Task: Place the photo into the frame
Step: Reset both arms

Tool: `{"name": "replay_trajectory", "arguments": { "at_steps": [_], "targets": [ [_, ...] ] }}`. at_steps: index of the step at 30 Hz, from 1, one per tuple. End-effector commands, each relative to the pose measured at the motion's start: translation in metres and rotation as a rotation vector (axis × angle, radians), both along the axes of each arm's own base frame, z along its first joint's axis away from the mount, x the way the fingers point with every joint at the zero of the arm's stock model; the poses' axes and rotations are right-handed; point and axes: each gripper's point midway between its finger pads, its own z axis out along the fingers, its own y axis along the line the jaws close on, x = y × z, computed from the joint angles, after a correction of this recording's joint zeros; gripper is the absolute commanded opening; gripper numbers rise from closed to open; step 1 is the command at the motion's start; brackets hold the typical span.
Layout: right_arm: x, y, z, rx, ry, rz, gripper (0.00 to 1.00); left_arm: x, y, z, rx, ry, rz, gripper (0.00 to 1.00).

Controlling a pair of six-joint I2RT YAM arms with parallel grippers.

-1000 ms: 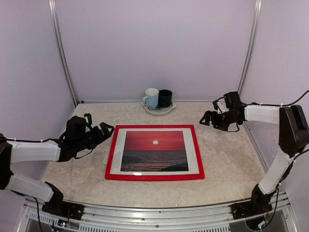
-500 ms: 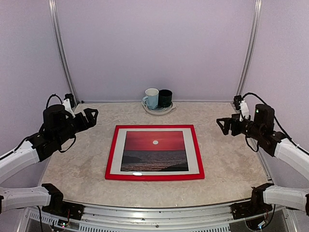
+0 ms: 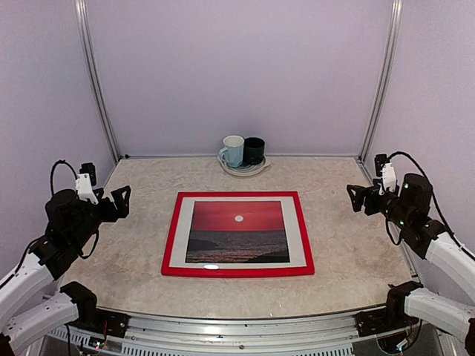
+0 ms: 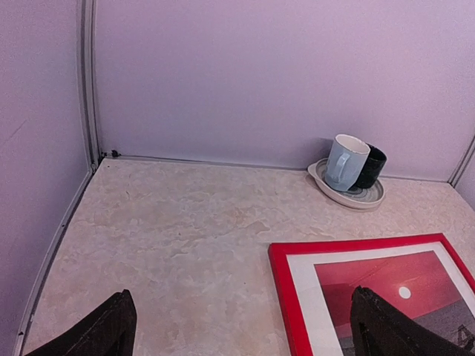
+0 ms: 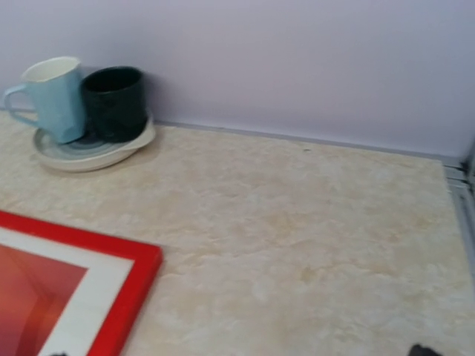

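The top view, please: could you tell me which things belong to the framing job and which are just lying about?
Job: photo, red frame.
Lying about: light blue mug, dark mug, plate under them.

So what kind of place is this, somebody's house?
Probably a robot test booth, not a house: plain lilac walls with metal corner rails, a beige marble-look tabletop, and two white-and-black robot arms, left and right, bolted at its near edge.

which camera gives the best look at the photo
The top external view: the whole photo shows there, red sky, white sun and dark sea, lying flat inside the frame. The left wrist view catches only its upper part with the sun; the right wrist view only a red corner.
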Motion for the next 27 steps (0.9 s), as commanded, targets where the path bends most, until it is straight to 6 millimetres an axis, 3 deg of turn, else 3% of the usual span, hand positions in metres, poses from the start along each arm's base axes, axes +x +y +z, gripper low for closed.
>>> {"name": "replay_trajectory", "arguments": {
  "at_steps": [1, 5, 12, 17, 27],
  "targets": [
    [-0.002, -0.018, -0.004, 0.022, 0.003, -0.057, 0.99, -0.004, 0.015, 0.008, 0.014, -0.041, 0.000, 0.99],
    [-0.003, -0.022, -0.011, 0.022, 0.038, -0.065, 0.99, -0.006, 0.030, -0.002, -0.001, -0.006, 0.004, 0.99],
    [-0.020, -0.013, -0.006, 0.034, 0.033, 0.000, 0.99, -0.010, 0.005, 0.008, -0.041, -0.049, -0.145, 0.99],
    [-0.025, -0.004, 0.000, 0.047, 0.021, 0.055, 0.99, -0.006, 0.011, 0.004, -0.040, -0.019, -0.108, 0.99],
    [-0.023, -0.012, 0.000, 0.074, 0.054, -0.004, 0.99, -0.008, 0.014, 0.003, -0.035, -0.012, -0.095, 0.99]
  ]
}}
